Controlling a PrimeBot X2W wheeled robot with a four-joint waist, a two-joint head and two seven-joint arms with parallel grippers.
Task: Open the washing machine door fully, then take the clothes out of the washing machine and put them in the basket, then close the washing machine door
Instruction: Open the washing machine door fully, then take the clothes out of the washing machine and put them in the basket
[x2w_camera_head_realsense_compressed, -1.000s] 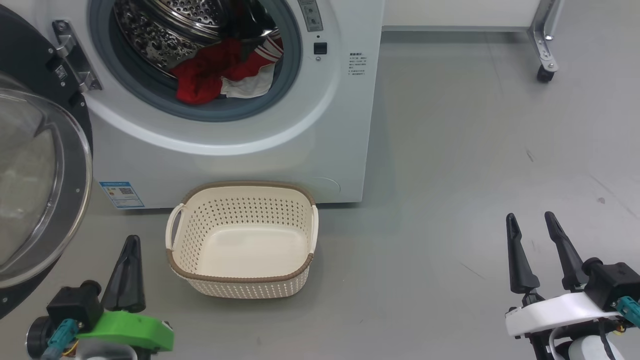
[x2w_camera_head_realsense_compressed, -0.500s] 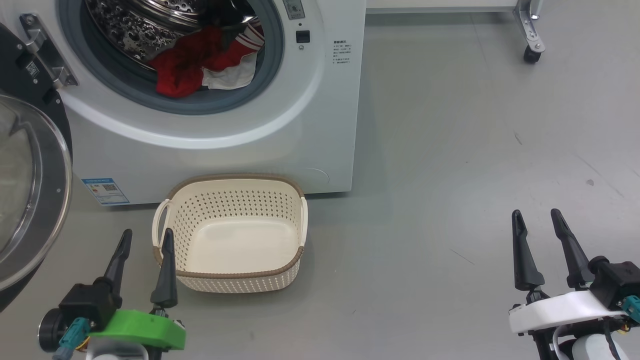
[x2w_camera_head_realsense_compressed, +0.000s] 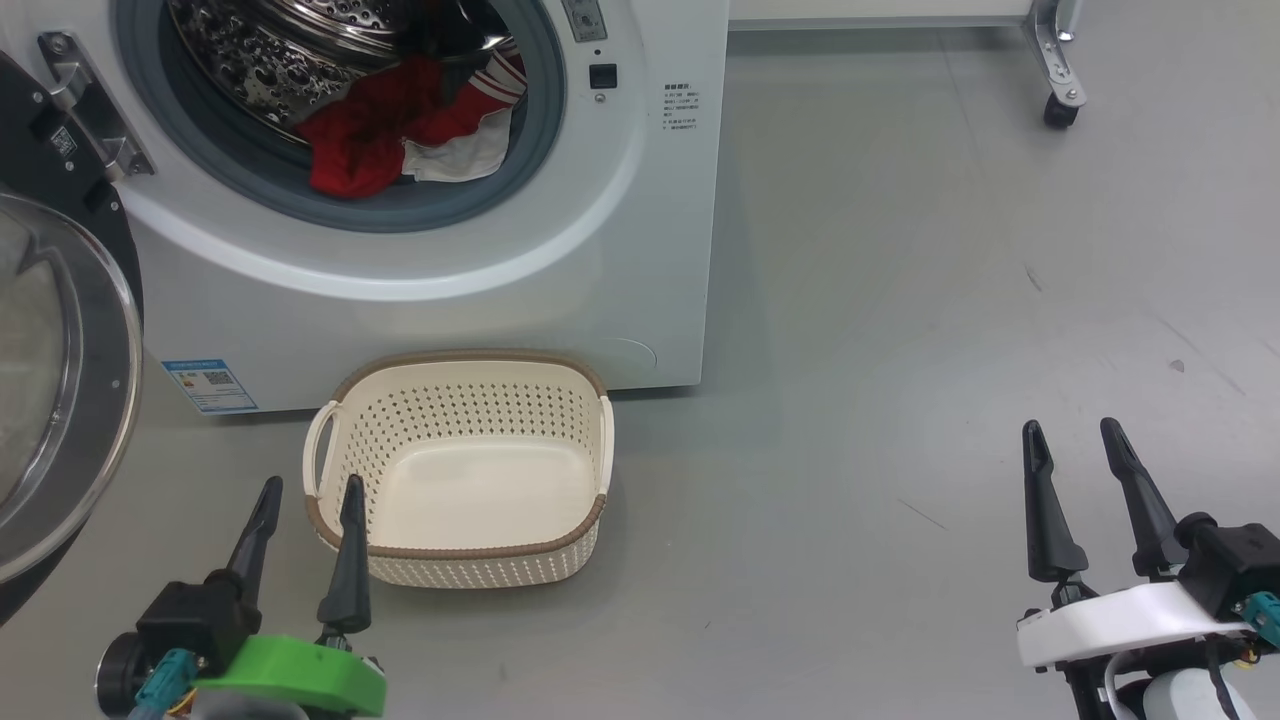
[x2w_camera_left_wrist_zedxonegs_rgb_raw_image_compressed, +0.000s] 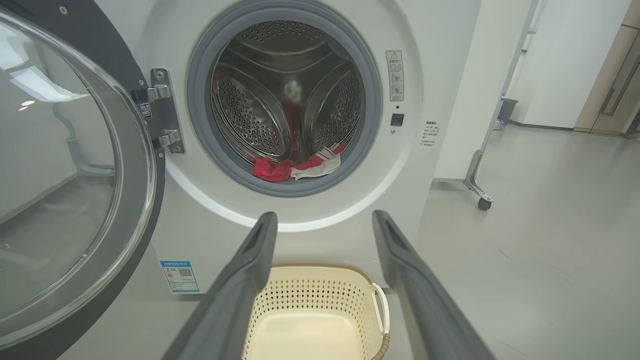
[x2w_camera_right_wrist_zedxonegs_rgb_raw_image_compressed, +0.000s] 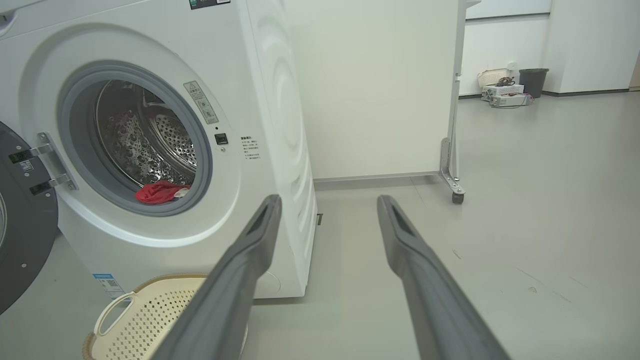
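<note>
Both spread wide: left gripper (x2w_camera_head_realsense_compressed: 311, 490) and right gripper (x2w_camera_head_realsense_compressed: 1070, 432).
Clothes (x2w_camera_head_realsense_compressed: 370, 140) lie in the mouth of the washing machine (x2w_camera_head_realsense_compressed: 450, 290); basket (x2w_camera_head_realsense_compressed: 470, 357) stands on the floor (x2w_camera_head_realsense_compressed: 900, 300) just before it; washing machine door (x2w_camera_head_realsense_compressed: 60, 400) hangs open.

L gripper (x2w_camera_head_realsense_compressed: 311, 483): lower left, fingers spread wide, tips up, empty, on green wrist mount (x2w_camera_head_realsense_compressed: 300, 675) | R gripper (x2w_camera_head_realsense_compressed: 1069, 428): lower right, fingers spread wide, tips up, empty, on white wrist mount (x2w_camera_head_realsense_compressed: 1120, 618) | grippers well apart
</note>
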